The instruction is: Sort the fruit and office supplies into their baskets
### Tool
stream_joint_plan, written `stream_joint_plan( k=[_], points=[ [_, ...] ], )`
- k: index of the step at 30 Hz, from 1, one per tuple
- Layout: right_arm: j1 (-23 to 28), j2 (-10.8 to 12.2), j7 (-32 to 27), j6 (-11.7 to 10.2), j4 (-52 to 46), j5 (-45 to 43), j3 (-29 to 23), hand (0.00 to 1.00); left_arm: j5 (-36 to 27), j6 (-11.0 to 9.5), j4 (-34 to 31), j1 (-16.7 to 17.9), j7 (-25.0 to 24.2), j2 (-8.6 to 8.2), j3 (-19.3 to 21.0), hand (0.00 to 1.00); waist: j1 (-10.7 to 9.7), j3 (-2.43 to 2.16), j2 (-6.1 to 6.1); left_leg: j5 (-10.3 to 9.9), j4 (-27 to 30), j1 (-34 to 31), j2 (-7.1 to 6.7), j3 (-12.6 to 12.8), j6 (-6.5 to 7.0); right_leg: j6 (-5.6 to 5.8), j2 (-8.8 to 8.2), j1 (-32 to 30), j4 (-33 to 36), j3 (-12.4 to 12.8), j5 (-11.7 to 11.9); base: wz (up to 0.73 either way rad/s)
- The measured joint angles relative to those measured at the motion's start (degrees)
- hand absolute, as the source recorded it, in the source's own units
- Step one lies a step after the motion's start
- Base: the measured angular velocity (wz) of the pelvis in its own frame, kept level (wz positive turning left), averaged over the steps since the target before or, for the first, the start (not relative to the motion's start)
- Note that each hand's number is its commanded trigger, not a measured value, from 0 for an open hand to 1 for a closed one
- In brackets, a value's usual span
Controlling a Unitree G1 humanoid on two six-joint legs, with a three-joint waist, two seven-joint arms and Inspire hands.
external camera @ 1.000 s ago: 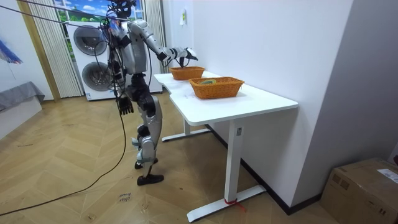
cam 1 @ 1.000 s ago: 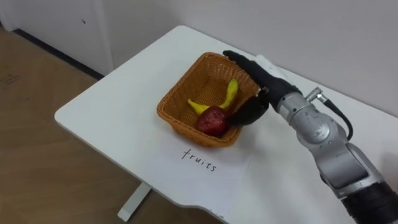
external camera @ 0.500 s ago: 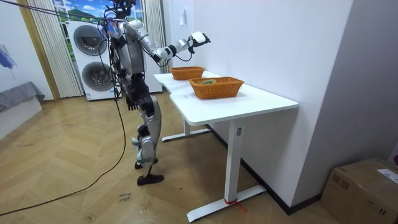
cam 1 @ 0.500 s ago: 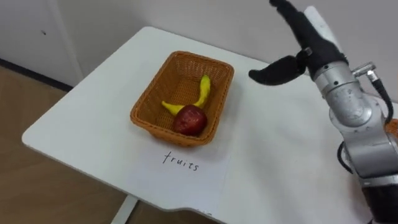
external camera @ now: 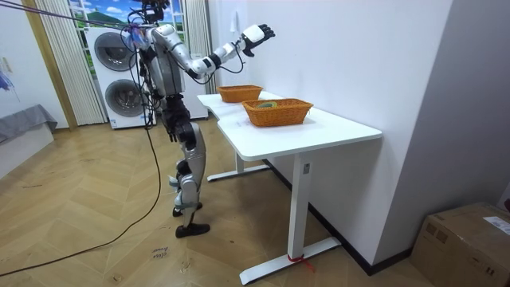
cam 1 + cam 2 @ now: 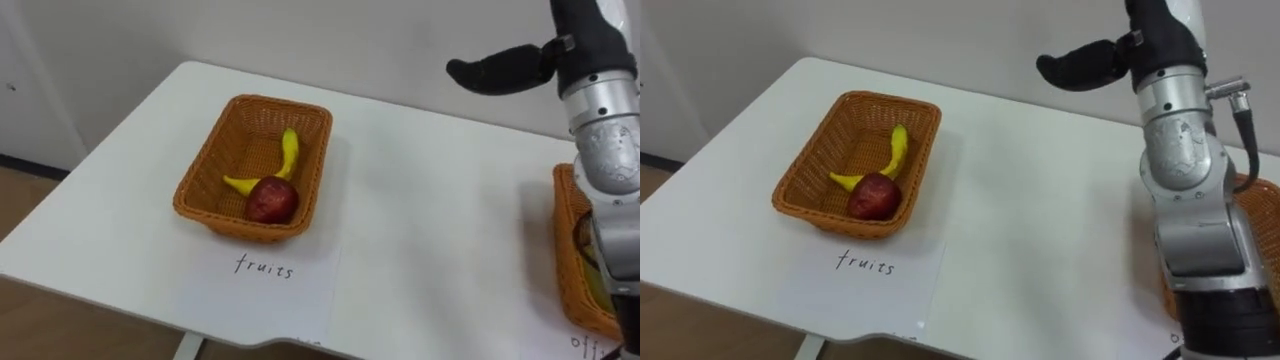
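Observation:
A wicker fruit basket (image 6: pixel 205 185) (image 6: pixel 805 180) stands on the white table (image 6: pixel 430 230), holding a yellow banana (image 6: pixel 288 152) (image 6: pixel 897 148) and a red apple (image 6: pixel 272 199) (image 6: pixel 874 195). A paper sheet (image 6: pixel 262 285) with handwriting lies in front of it. My right hand (image 6: pixel 1155 35) (image 5: pixel 256 33) is open and empty, raised high above the table to the right of the basket, its thumb (image 6: pixel 495 72) sticking out to the left. A second wicker basket (image 6: pixel 572 250) (image 5: pixel 277 112) sits at the right edge. My left hand (image 5: pixel 169 127) hangs by my hip.
In the room view I stand at the table's far end beside the fruit basket (image 5: pixel 239 93). A white wall runs behind the table. Washing machines (image 5: pixel 119 56) stand behind me and a cardboard box (image 5: pixel 470 239) sits on the floor at the room view's right.
My right hand has lifted out of the fruit basket and risen high above the table, leaving the apple beside the banana. The head camera has swung to the right.

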Motion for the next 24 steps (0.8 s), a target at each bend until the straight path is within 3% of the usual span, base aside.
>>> stream_joint_plan(
  k=[5,9,13,14,18,24],
  points=[
    [0.1,0.0,-1.0,-1.0,0.0,0.1,-1.2,0.0,0.0,0.0,0.0,0.2,-0.1,-0.52,0.0,0.0,-0.6,0.06,0.36,-0.3,0.3,-0.2,0.36,0.7,0.06,-0.02,0.24,-0.3,-0.1,1.1,0.3,-0.06],
    [0.1,0.0,-3.0,-1.3,-0.4,0.4,-3.3,0.0,-0.1,-0.1,0.0,0.3,-1.1,-0.53,0.1,0.0,-1.5,-0.38,1.12,-0.4,0.3,-0.1,0.66,0.9,0.12,0.01,0.27,-0.2,-0.1,1.2,0.3,-0.01],
    [2.5,0.0,-6.8,-4.2,-0.4,2.4,-6.3,0.0,0.0,-1.1,0.2,1.8,-0.9,-0.62,0.1,0.0,-3.1,-0.27,1.88,-0.4,-0.3,1.3,0.8,1.2,0.06,0.02,0.35,0.8,-0.3,1.3,0.3,-0.03],
    [3.9,0.0,-8.0,-4.9,-0.5,2.4,-7.7,0.0,0.0,-1.8,0.2,2.0,-0.8,-0.62,0.1,0.0,-3.6,-0.42,1.68,-0.4,-0.4,1.4,0.85,1.3,0.06,0.02,0.35,0.8,-0.3,1.3,0.3,-0.03],
    [7.1,0.0,-11.7,-5.2,-0.5,3.4,-12.8,0.0,0.1,-2.3,0.2,3.0,-0.9,-1.15,0.5,0.0,-5.0,-0.33,1.83,-0.4,-0.7,1.6,0.87,2.2,0.07,0.03,0.36,0.5,-0.3,2.5,0.3,-0.13],
    [13.3,0.0,-17.5,-5.9,-1.8,13.9,-18.1,0.0,0.2,-3.4,0.0,2.9,-1.0,-1.16,1.6,0.0,-5.5,-0.65,0.89,-0.5,-1.1,2.0,0.91,4.3,-0.05,0.0,0.8,-0.3,-0.3,4.9,0.2,-0.21]
  ],
)
